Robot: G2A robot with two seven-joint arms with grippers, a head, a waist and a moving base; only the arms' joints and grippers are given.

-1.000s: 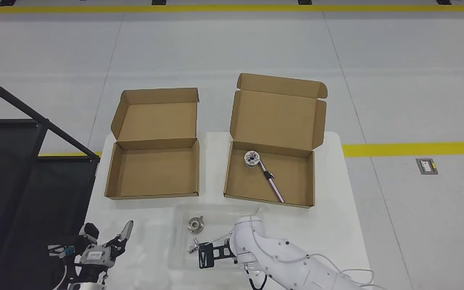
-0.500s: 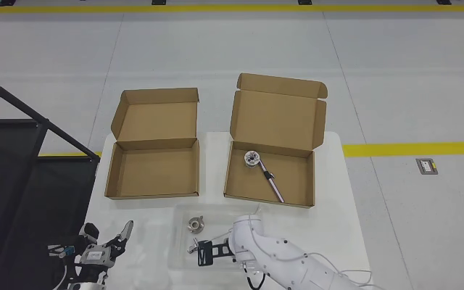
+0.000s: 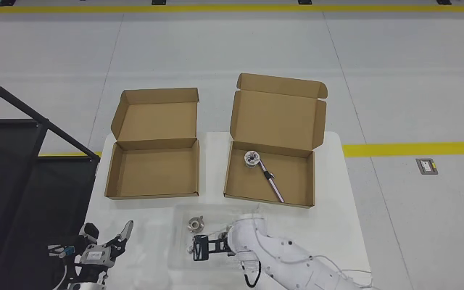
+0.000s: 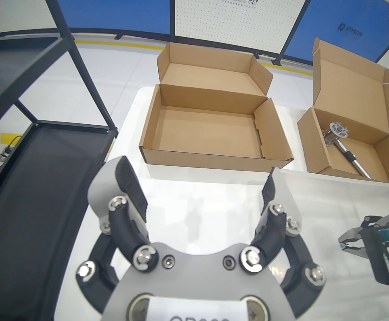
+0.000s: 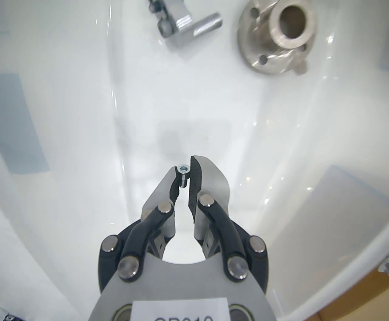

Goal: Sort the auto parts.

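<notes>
My right gripper (image 5: 184,170) is shut on a small silver screw (image 5: 183,175), held well above the floor of a white tray (image 5: 76,91). Beyond it in the tray lie a round flanged hub (image 5: 278,33) and a small metal bracket (image 5: 182,27). In the top view the right gripper (image 3: 196,246) hangs over the tray (image 3: 217,214) near the hub (image 3: 194,223). My left gripper (image 4: 197,179) stands open with nothing in it above the table's near left corner, also seen in the top view as the left gripper (image 3: 109,235).
Two open cardboard boxes stand at the back. The left box (image 3: 154,170) holds nothing. The right box (image 3: 290,190) holds a shaft with a toothed wheel (image 3: 252,158). A black metal rack (image 4: 45,152) stands beside the table's left edge.
The right gripper has shifted a little to the left and toward the far side of the tray, closer to the hub. The left arm has not moved.
</notes>
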